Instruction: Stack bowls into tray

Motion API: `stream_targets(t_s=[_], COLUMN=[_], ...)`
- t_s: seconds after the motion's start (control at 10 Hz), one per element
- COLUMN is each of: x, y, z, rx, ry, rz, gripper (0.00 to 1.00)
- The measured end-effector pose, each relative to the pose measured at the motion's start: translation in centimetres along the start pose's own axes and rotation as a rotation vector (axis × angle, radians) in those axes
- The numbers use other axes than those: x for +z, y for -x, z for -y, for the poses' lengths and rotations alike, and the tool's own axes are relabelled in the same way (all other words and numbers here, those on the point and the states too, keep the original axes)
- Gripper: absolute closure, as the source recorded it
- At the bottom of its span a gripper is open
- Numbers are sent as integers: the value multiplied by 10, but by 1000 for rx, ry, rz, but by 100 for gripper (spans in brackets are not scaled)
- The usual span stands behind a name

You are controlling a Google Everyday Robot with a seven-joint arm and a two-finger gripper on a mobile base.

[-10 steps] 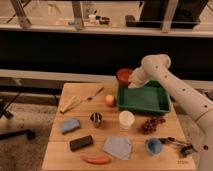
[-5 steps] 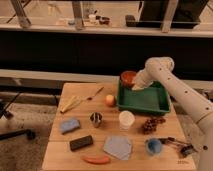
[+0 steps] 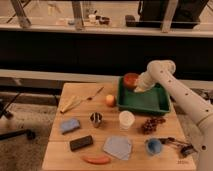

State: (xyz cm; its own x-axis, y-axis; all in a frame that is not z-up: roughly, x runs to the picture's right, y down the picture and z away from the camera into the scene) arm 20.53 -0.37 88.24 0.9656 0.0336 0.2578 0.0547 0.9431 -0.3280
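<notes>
**Carrying the bowl over the tray's far corner**

Hanging at the far left corner of the dark green tray (image 3: 145,102), the reddish-orange bowl (image 3: 131,79) sits in the grasp of the gripper (image 3: 137,88), which is clenched on its right rim. Half a second ago the bowl was higher and further left at the tray's edge; now it has shifted slightly right, over the rim. The white arm (image 3: 175,90) reaches in from the right, its elbow raised behind the tray.

Just left of the tray lies an orange fruit (image 3: 110,100). Near the tray's front edge stand a white cup (image 3: 126,120) and a small metal cup (image 3: 96,119), with a dark bunch of grapes (image 3: 151,124) to the right. A grey-blue folded cloth (image 3: 118,147) lies toward the front of the wooden table (image 3: 60,150). None of these has moved.
</notes>
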Motion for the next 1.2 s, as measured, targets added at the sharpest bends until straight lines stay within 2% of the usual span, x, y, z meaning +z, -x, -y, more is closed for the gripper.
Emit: stream_targets(t_s=[0.4,0.7,0.9,1.0,1.2], x=[12,15,17,17,19], y=[-4,-16,-26,-30,-31], z=[-12,-17,-21,-25,-31], rx=[-30,-39,-37,-38,-52], ry=[-13,-24,-19,-10,5], rz=[-15,-33,-42,-47,-57], gripper=[100,100,100,96,75])
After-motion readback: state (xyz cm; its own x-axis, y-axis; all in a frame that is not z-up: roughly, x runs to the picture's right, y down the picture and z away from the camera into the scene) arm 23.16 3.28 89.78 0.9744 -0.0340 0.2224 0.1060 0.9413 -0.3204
